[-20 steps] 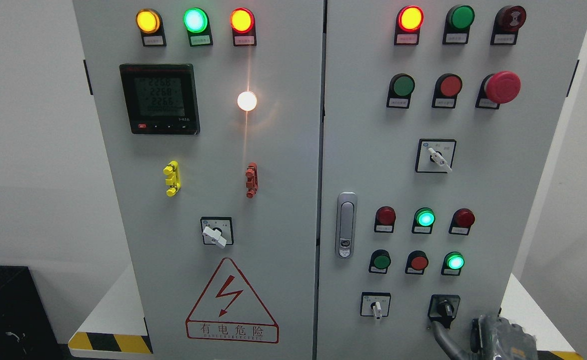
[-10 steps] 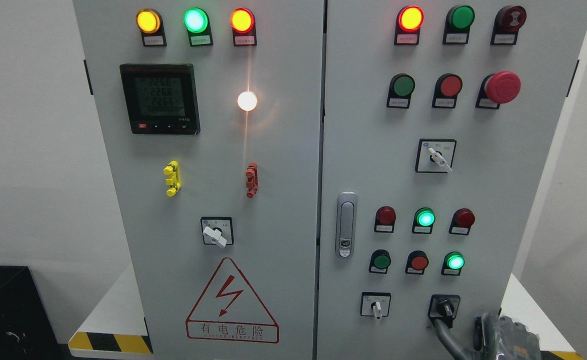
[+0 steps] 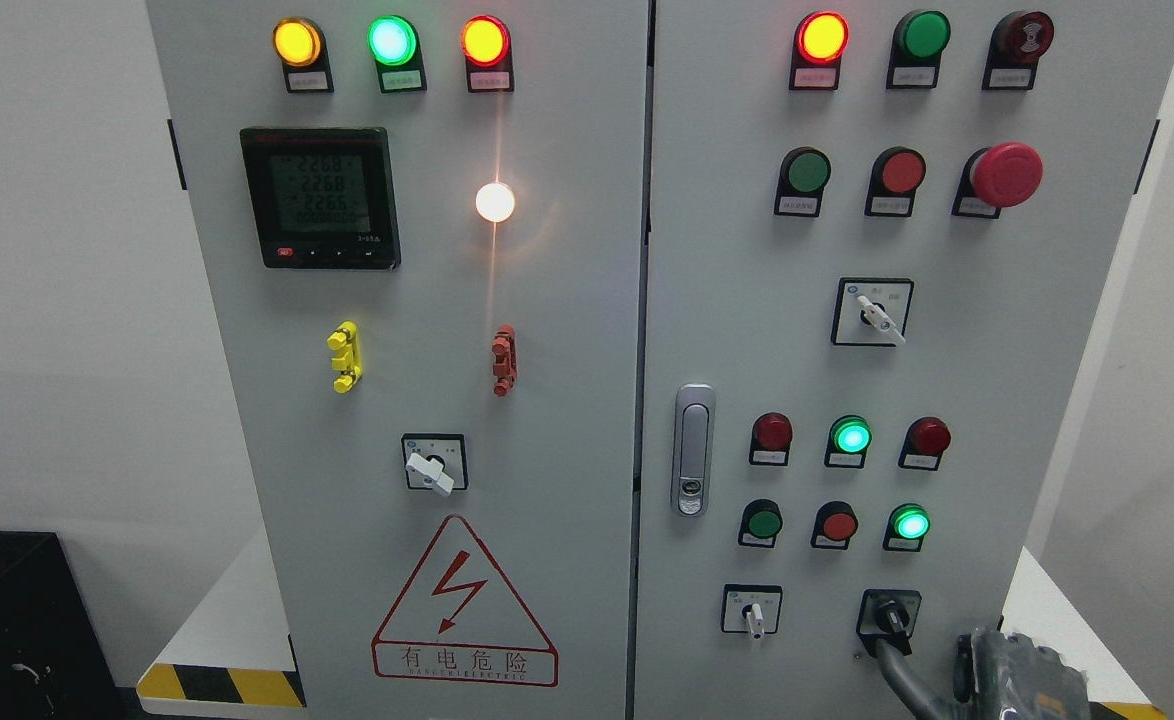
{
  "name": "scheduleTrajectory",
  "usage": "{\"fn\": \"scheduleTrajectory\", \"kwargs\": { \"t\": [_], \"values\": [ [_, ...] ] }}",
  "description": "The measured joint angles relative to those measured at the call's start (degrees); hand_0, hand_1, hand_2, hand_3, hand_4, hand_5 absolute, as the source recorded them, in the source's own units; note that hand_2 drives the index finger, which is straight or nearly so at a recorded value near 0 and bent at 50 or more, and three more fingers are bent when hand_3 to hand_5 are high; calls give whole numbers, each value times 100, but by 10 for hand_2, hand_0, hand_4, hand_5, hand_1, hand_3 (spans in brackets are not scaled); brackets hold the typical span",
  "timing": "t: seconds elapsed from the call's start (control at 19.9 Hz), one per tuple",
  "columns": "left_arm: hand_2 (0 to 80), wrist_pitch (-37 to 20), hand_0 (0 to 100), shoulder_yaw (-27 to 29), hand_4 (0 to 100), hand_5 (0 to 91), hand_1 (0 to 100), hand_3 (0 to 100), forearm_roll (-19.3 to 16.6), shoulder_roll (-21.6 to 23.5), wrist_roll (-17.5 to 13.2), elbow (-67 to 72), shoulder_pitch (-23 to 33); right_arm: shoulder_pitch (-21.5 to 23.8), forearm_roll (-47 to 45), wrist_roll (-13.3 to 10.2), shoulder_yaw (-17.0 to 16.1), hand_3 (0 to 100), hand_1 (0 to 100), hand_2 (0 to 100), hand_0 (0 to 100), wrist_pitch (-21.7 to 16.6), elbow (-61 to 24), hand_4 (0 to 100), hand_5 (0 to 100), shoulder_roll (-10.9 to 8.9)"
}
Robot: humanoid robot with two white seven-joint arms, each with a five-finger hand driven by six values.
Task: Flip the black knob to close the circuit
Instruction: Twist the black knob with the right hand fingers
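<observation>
Black knob [image 3: 890, 614] sits in the bottom right corner of the cabinet's right door [image 3: 947, 380], on a dark square plate. Its lever points down and slightly right, and a grey finger [image 3: 897, 670] rises from the lower frame edge to touch or nearly touch the lever tip. Whether there is real contact I cannot tell.

Right hand [image 3: 1017, 675] shows only partly at the bottom edge, just right of the knob, a dark mesh-covered mass with the one finger extended toward the lever. The rest of the fingers run out of frame, so whether they are spread or curled cannot be told. It holds nothing that I can see. Left arm is not in view.

Just left of the knob, along the same bottom row: a white selector switch [image 3: 752, 612]. Above: a row of green and red buttons, the right-hand green lamp [image 3: 910, 523] lit. Door latch [image 3: 693, 450] at the door's left edge.

Risks, as judged:
- A single fingertip on a narrow lever may slide off when pushed sideways, leaving the knob unturned.
- A push aimed too near the hub gives little leverage, so the knob may stall partway.
- A wide sweep could brush the white selector beside it.
</observation>
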Motion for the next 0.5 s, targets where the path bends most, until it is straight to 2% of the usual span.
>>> {"fn": "scheduleTrajectory", "kwargs": {
  "t": [0.5],
  "values": [
    [0, 0, 120, 0, 0, 0, 556, 0, 0, 0, 0, 0, 0, -8, -20, 0, -64, 1000, 0, 939, 0, -1, 4, 991, 1000, -2]
  ]
}}
